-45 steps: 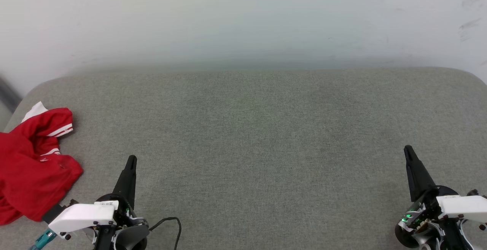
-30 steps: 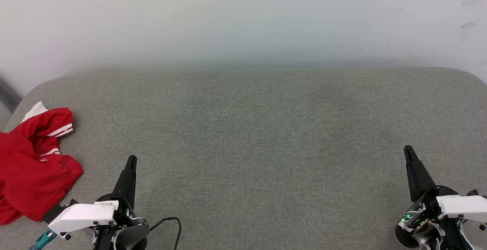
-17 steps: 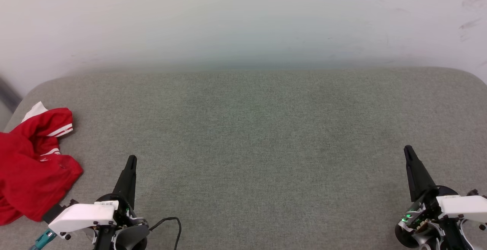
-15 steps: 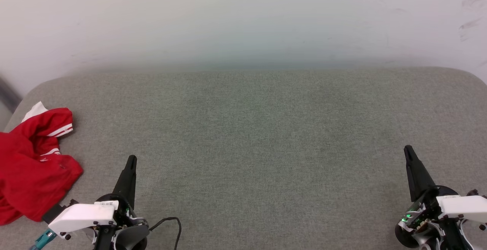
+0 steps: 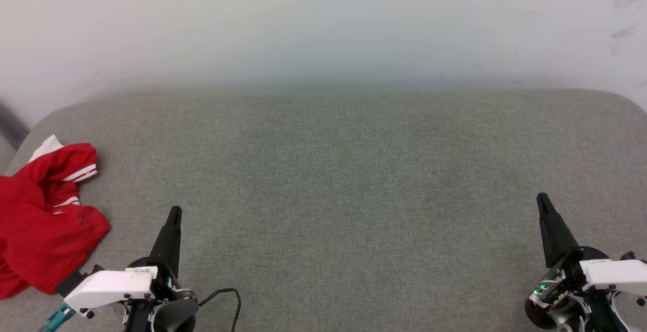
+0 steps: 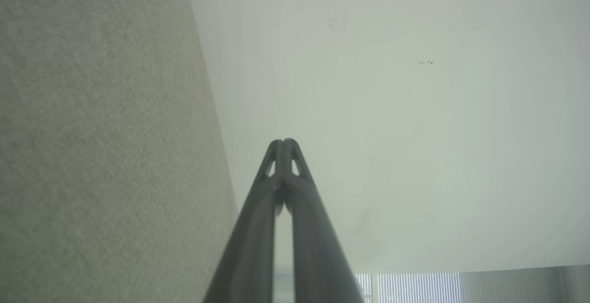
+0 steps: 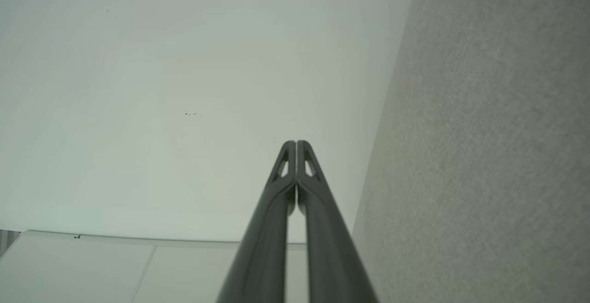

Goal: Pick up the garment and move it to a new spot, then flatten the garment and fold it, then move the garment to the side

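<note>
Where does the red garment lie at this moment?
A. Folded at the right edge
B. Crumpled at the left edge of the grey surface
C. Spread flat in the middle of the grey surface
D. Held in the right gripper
B: the garment sits bunched at the grey surface's left edge, just left of the shut left gripper; the right gripper is shut and empty.

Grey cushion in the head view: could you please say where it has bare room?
The grey fabric cushion is bare between left gripper and right gripper, back to the white wall; crowded at its left edge by the crumpled red garment.
</note>
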Controlling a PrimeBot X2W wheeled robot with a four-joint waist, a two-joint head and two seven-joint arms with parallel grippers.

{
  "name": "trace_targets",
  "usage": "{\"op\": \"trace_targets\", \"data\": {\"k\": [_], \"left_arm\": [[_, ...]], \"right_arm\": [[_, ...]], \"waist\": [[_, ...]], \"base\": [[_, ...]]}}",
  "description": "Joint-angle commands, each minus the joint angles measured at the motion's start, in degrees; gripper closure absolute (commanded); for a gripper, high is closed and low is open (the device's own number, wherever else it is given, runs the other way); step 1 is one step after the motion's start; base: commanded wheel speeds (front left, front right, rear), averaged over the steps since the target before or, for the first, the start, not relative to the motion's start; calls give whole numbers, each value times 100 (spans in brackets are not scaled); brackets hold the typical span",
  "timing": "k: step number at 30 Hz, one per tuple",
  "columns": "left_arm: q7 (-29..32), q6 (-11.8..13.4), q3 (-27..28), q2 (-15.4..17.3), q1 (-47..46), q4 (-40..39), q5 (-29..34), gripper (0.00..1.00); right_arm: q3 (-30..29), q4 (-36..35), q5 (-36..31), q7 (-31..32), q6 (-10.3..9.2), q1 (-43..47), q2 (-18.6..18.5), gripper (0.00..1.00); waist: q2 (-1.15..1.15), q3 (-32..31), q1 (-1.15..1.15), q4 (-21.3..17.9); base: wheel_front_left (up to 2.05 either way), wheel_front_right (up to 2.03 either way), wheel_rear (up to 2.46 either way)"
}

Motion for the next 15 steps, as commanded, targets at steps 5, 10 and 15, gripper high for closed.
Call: {"op": "trace_targets", "data": {"k": [5,10,15], "left_arm": [[9,-17,8,-8,-32,-2,6,100],[-25,2,-42,-10,68,87,-4,0],[-172,2,-219,-8,38,-3,-12,0]], "right_arm": [[7,6,10,1,-2,-60,25,100],[15,85,-8,-20,-1,76,2,0],[107,-5,-68,-154,-1,84,3,0]], "waist": [[0,0,0,0],[0,1,0,0],[0,1,0,3]], "base": [[0,0,0],[0,0,0],[0,0,0]]}}
